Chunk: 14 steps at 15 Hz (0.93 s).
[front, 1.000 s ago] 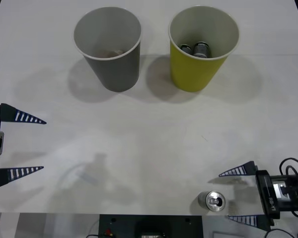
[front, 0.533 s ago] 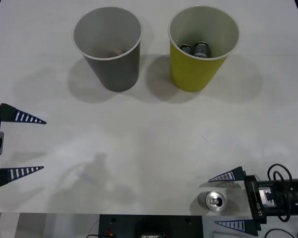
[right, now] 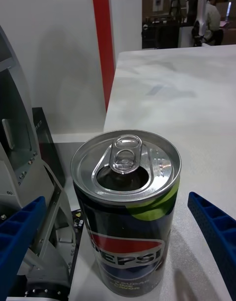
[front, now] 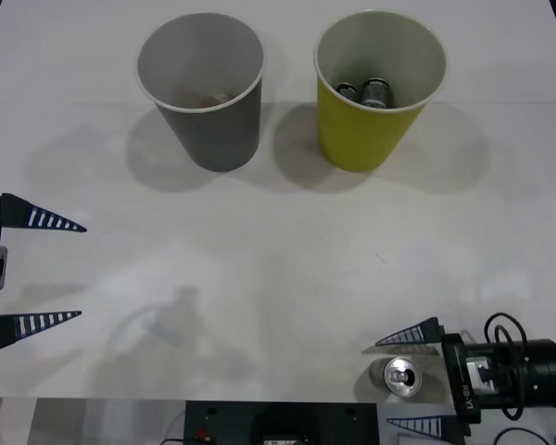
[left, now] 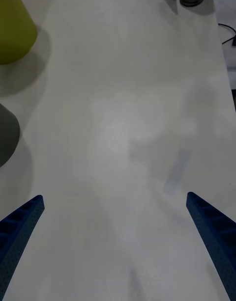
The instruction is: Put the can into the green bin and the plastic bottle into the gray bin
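Since the can [right: 126, 207] looks light, rigid and smooth-walled, the wide-open right pincer [front: 410, 378] bracketing it should clamp mid-body

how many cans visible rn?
3. One can stands upright at the table's near edge, between the open fingers of the right gripper. Two cans lie inside the green bin; more may be hidden beneath them.

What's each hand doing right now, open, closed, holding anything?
Left hand: open, empty, at the table's left edge.
Right hand: open, fingers either side of the Pepsi can, not closed on it.
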{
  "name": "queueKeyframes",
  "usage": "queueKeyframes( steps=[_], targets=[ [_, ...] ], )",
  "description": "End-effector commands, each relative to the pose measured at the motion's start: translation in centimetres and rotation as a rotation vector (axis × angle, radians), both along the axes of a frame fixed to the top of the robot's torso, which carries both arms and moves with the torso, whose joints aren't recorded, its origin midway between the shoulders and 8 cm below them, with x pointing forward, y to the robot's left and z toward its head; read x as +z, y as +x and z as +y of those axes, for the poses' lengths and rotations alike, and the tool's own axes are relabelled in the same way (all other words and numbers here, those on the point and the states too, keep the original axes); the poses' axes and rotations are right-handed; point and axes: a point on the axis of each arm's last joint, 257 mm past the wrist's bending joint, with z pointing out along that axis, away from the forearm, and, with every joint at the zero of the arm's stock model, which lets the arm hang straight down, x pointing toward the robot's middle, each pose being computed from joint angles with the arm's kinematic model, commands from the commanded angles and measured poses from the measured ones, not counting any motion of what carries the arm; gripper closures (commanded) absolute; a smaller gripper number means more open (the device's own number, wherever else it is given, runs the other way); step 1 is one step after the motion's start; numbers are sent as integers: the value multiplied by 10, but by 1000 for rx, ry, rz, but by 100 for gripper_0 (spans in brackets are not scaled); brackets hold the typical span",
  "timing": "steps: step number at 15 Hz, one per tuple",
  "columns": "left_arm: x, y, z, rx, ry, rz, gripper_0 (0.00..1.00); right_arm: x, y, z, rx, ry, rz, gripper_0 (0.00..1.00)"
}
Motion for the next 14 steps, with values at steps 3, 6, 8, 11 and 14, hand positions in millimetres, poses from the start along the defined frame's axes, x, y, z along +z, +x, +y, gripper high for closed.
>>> queueKeyframes(
  steps=[3, 6, 8, 11, 14],
  targets=[
    [0, 0, 0, 0, 0, 0, 0, 1, -1, 3, 1, 9, 5, 100],
    [0, 0, 0, 0, 0, 0, 0, 1, -2, 5, -1, 16, 14, 100],
    [0, 0, 0, 0, 0, 0, 0, 1, -2, 4, -1, 15, 15, 100],
    [0, 0, 0, 0, 0, 0, 0, 11, 5, 2, -17, 33, 14, 100],
    [0, 0, 0, 0, 0, 0, 0, 25, 16, -8, -39, 29, 40, 100]
  ],
)
